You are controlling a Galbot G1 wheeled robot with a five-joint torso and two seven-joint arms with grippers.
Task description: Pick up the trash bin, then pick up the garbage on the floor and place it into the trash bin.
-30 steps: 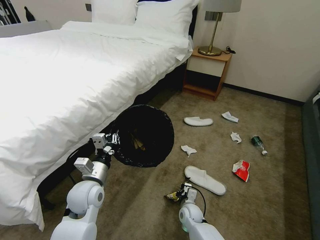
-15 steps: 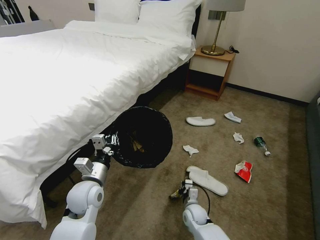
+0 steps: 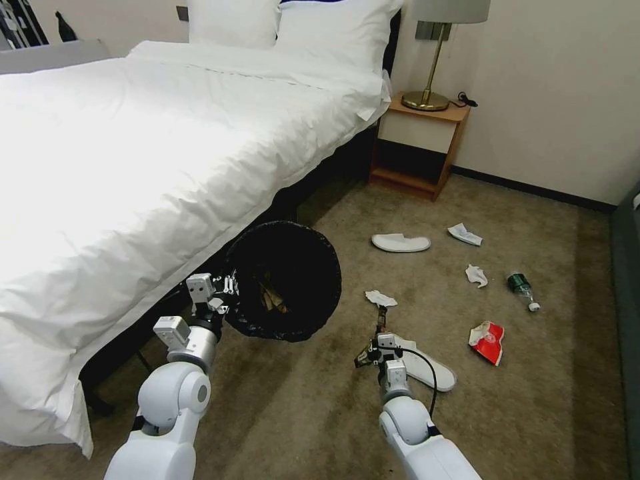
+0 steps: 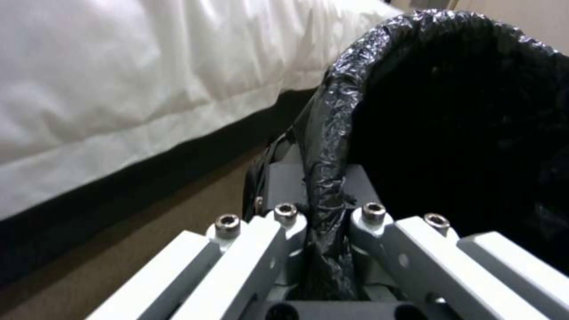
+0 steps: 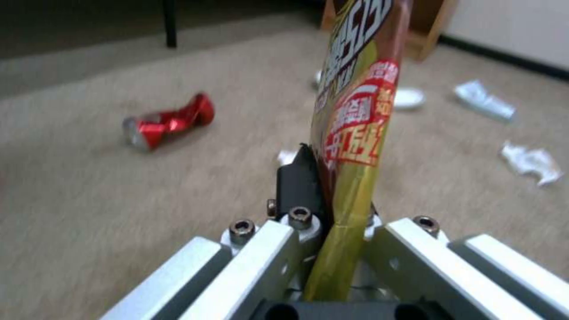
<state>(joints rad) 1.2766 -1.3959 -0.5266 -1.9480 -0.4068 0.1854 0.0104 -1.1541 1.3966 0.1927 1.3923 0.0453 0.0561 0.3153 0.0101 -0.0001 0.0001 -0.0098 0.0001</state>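
We see the left gripper (image 3: 227, 288) at lower left of the head view, its fingers (image 4: 284, 222) closed tight on the rim of the trash bin (image 3: 288, 280), which hangs tipped off the carpet (image 3: 300, 400) beside the bed (image 3: 133, 153), its mouth turned toward us. The bin is round and black, lined with a crinkled black plastic bag that folds over the rim (the left wrist view shows that glossy wrinkled film pinched between the pads), and something tan lies in its dark inside.

The right gripper (image 3: 381, 330) sits low and centre in the head view, well above the carpet, its fingers (image 5: 302, 222) clamped on a snack packet (image 5: 355, 111). In the right wrist view the packet stands upright out of the grip, a long olive-gold and brown wrapper with a red panel of bold lettering.

More garbage lies on the carpet across the right half of the head view: a crumpled white tissue (image 3: 380, 298) just beyond the right gripper, a white slipper (image 3: 417, 362) well below that arm, a second slipper (image 3: 400, 243) higher up, two more white scraps (image 3: 465, 234) (image 3: 476, 275), a green bottle (image 3: 521, 288) and a red packet (image 3: 487, 340) toward the right. The right wrist view also shows a crushed red can (image 5: 169, 121) lying on its side at left centre.
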